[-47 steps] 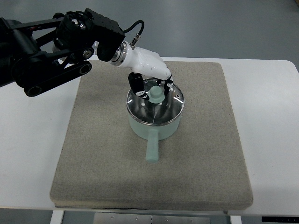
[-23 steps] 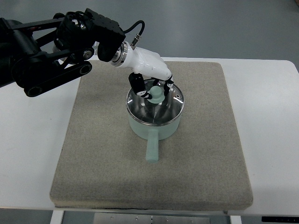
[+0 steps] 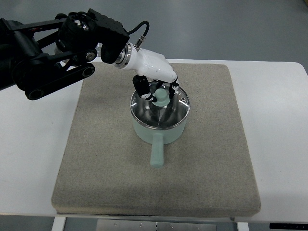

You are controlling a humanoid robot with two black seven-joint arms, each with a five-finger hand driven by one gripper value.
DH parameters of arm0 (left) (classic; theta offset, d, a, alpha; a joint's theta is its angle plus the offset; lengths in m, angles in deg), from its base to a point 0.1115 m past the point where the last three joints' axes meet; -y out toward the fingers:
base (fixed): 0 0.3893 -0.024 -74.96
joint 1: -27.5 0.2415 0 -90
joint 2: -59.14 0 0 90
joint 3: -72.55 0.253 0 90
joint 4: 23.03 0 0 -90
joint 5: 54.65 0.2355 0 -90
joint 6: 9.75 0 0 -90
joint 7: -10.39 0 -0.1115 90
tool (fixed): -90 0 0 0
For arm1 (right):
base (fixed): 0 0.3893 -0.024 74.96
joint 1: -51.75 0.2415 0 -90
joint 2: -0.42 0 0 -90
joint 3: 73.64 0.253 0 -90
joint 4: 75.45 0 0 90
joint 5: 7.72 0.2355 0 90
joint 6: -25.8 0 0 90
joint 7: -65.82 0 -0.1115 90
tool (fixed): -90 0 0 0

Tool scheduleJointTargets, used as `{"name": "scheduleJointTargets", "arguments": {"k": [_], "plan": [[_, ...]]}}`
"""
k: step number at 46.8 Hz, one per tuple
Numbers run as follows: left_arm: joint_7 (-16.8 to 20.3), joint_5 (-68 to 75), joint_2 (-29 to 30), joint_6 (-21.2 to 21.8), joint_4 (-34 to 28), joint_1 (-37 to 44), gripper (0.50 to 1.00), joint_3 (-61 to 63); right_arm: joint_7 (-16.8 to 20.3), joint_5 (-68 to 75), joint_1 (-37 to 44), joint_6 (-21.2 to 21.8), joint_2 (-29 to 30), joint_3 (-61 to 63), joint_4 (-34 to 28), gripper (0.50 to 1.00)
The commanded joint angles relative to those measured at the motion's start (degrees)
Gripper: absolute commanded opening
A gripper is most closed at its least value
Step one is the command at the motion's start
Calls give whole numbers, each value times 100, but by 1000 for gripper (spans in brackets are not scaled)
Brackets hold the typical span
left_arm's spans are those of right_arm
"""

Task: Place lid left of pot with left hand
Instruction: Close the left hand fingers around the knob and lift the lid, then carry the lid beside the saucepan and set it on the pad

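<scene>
Top view, single camera looking steeply down.

Item 1: pot (image 3: 144,131). Pale mint-green body, round, with a straight mint handle pointing toward 6 o'clock. It is sitting slightly above the centre of the mat.

Item 2: lid (image 3: 166,113). Glass or polished metal disc with a bright steel rim, reflecting the room; a small vent or rivet is showing near its 2 o'clock edge. A rounded mint-green knob (image 3: 160,96) is standing at its upper middle. The lid is lying flat on the pot, covering the whole mouth.

Item 3: left hand (image 3: 156,82). White shell with black fingers (image 3: 141,88), reaching in from the 10 o'clock corner on a black jointed arm (image 3: 48,53) with a cable looping above the wrist. The fingers are curling down around the knob, one dark finger on its 9 o'clock side and others on its 3 o'clock side, pinching it between them.

Item 4: mat (image 3: 106,168). Grey-beige felt, roughly square, lying on a white table (image 3: 29,159). Grey floor is showing beyond the table at 12 o'clock.
</scene>
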Motion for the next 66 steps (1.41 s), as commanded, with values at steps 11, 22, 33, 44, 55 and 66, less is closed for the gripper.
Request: {"name": "scheduleJointTargets", "arguments": {"k": [11, 22, 33, 44, 55, 66], "plan": [[0, 1, -9, 38, 9, -20, 500, -44, 0, 0, 2, -1, 0, 2, 0, 921], [0, -8, 17, 39, 18, -37, 500, -88, 0, 0, 2, 0, 0, 2, 0, 921], [0, -8, 44, 39, 71, -37, 500, -97, 0, 0, 2, -1, 0, 2, 0, 921], [0, -16, 44, 47, 97, -37, 500, -97, 0, 0, 2, -1, 0, 2, 0, 921], [-9, -16, 70, 161, 141, -37, 500, -185, 0, 0, 2, -1, 0, 2, 0, 921], [-9, -16, 114, 179, 150, -46, 500, -317, 0, 0, 2, -1, 0, 2, 0, 921]]}}
